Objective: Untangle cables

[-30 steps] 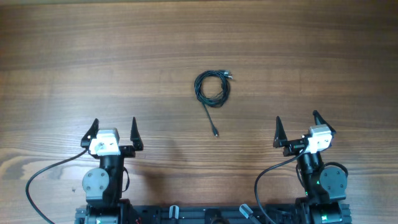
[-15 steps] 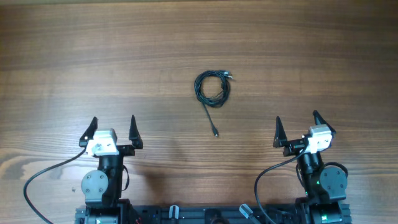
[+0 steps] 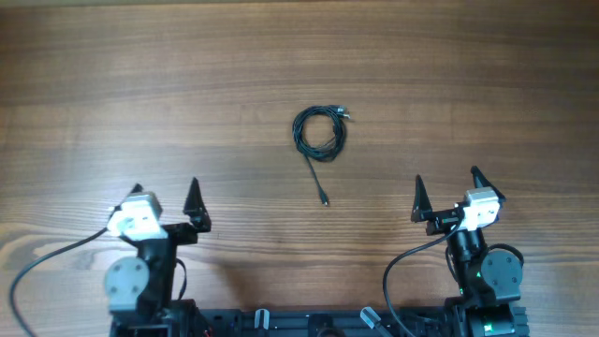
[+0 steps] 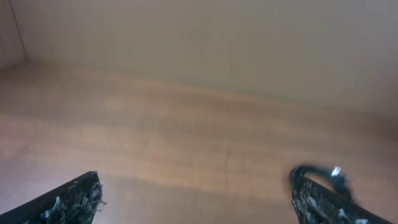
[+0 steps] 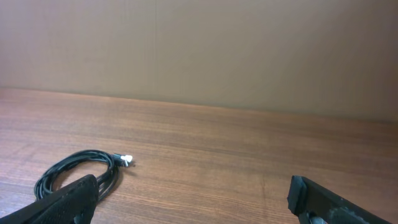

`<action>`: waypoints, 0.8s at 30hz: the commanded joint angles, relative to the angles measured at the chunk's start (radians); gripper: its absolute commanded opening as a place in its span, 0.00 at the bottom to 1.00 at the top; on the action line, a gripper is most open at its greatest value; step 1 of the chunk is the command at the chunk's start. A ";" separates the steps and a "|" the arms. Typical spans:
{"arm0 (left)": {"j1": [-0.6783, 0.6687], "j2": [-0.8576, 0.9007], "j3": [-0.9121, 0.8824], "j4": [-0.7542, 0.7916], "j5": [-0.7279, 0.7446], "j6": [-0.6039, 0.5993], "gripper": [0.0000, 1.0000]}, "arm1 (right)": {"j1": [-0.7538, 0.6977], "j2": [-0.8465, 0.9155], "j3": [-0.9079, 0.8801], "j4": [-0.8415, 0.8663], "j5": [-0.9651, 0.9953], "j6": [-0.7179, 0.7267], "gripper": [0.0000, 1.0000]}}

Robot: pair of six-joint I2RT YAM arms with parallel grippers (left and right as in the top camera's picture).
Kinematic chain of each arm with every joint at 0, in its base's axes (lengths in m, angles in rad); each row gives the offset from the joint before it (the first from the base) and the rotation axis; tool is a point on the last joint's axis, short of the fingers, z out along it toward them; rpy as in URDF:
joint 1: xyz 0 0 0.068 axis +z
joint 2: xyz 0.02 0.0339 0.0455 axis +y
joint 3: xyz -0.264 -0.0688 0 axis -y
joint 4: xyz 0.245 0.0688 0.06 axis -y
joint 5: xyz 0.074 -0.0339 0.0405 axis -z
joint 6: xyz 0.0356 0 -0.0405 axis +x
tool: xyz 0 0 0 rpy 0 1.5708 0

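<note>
The cables [image 3: 319,131] lie as one small black coil on the wooden table, beyond and between both arms. A loose tail runs toward me and ends in a small plug [image 3: 324,200]. My left gripper [image 3: 166,191] stands open near the front left, well short of the coil, with nothing between its fingers. My right gripper [image 3: 447,178] is open at the front right, also apart from it. In the right wrist view the coil [image 5: 78,172] lies left of centre with a silvery plug end [image 5: 126,160]. The blurred left wrist view shows the coil [image 4: 316,172] just above its right finger [image 4: 323,202].
The arm bases and a black rail [image 3: 318,323] sit along the table's near edge. Thick black arm wires [image 3: 47,267] loop out beside each base. A plain wall [image 5: 199,50] rises behind the table's far edge.
The left arm has risen and turned a little, which blurs its wrist view. The right arm and the cables have not moved.
</note>
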 commanded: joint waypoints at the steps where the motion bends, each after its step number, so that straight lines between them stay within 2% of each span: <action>1: -0.006 0.059 0.140 0.001 0.021 -0.029 1.00 | -0.006 -0.012 -0.002 0.001 -0.016 0.014 1.00; 10: -0.006 0.326 0.412 -0.039 0.098 -0.031 1.00 | -0.006 -0.012 -0.002 0.001 -0.016 0.014 1.00; 18: -0.006 0.718 0.850 -0.240 0.159 0.066 1.00 | -0.006 -0.012 -0.002 0.001 -0.016 0.014 1.00; 24: -0.006 1.011 1.190 -0.441 0.174 0.071 1.00 | -0.006 -0.012 -0.002 0.001 -0.016 0.014 1.00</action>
